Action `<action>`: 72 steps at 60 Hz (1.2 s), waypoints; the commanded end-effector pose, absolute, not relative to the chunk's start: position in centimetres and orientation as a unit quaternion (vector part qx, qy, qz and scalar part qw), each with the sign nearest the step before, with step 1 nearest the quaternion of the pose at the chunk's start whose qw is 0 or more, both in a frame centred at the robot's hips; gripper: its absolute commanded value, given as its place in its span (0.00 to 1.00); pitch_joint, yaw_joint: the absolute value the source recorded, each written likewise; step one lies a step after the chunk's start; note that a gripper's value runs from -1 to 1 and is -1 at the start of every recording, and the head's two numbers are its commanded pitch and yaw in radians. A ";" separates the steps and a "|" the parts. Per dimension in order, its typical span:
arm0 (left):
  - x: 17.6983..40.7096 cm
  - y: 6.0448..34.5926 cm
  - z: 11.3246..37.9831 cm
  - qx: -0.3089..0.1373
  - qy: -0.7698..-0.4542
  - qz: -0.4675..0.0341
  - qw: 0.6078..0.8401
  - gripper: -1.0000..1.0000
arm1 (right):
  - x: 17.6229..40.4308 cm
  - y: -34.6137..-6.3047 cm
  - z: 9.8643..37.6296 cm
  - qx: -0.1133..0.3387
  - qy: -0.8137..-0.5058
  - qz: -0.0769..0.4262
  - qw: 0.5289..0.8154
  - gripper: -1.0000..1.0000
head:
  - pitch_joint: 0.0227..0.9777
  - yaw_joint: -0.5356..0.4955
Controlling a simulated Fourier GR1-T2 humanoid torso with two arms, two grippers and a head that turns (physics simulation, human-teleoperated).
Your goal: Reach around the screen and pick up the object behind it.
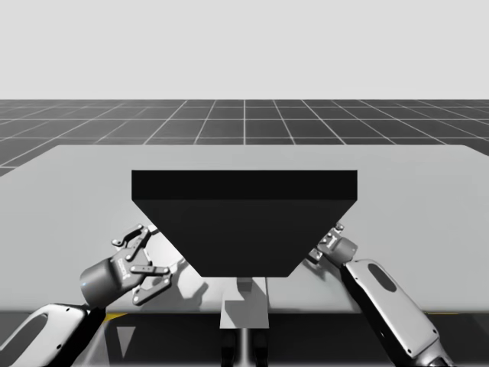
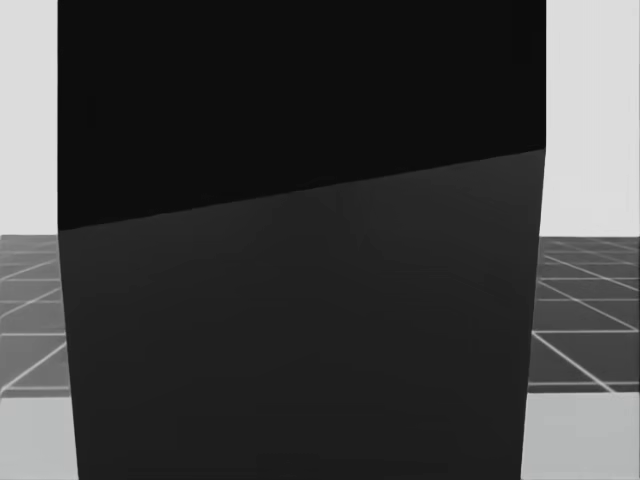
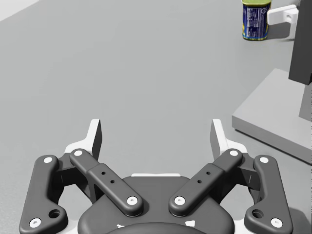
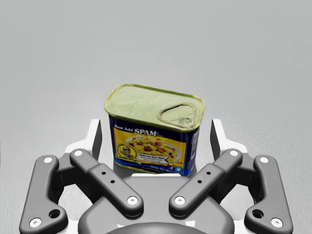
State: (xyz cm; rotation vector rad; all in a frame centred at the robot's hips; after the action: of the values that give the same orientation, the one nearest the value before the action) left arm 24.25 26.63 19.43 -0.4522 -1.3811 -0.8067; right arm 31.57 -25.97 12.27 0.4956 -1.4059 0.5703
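Facing the blue rectangular tin can with a dull gold pull-tab lid (image 4: 155, 131), my right jaws stand released: it stands just ahead of their fingertips, so nothing is gripped. The can stands upright on the counter, on the far side of the black flat screen (image 1: 244, 222). My left jaws are spread wide too, with bare counter between them; the can sits well ahead of them and off to one side, past the screen's pale grey foot (image 3: 273, 112). I judge the can stiff and fairly weighty, its printed walls smooth and likely slippery, though not fragile. It sits slightly skewed to the right jaws, so I would close squarely on its two narrow walls at mid-height, below the lid's rim, and squeeze firmly before lifting.
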 end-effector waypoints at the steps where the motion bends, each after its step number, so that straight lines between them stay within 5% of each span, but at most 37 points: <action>1: 24.0 26.4 19.4 -0.199 -0.614 -0.368 0.670 0.00 | 32.9 -24.8 11.4 0.221 -0.620 0.262 0.706 0.00 | 0.14 0.49; 25: 23.7 26.5 19.2 -0.192 -0.613 -0.374 0.669 0.00 | 34.9 -23.5 10.5 0.212 -0.615 0.255 0.716 0.01 | 0.15 0.50; 26: 23.7 26.5 19.2 -0.191 -0.613 -0.375 0.669 0.00 | 35.0 -23.5 10.4 0.206 -0.618 0.252 0.716 0.05 | 0.15 0.50; 27: 23.7 26.5 19.2 -0.191 -0.613 -0.375 0.669 0.00 | 34.8 -23.6 10.3 0.194 -0.624 0.241 0.717 0.30 | 0.15 0.50; 28: 23.7 26.6 19.2 -0.191 -0.613 -0.375 0.669 0.00 | 34.8 -23.6 10.2 0.194 -0.627 0.238 0.717 0.82 | 0.15 0.50; 30: 23.6 26.5 19.2 -0.190 -0.613 -0.375 0.669 0.00 | 34.8 -23.7 10.2 0.197 -0.625 0.243 0.715 1.00 | 0.15 0.50; 49: 23.7 26.5 19.3 -0.184 -0.614 -0.375 0.669 0.00 | 34.3 -25.5 11.5 0.180 -0.640 0.230 0.711 1.00 | 0.14 0.50; 72: 23.7 26.5 19.7 -0.182 -0.620 -0.374 0.665 0.00 | 32.6 -33.0 15.4 0.113 -0.695 0.187 0.685 1.00 | 0.14 0.50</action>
State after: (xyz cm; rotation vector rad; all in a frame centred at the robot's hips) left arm 23.69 26.55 19.57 -0.4118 -1.3965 -0.8420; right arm 31.11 -29.72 12.23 0.3786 -1.4326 0.5121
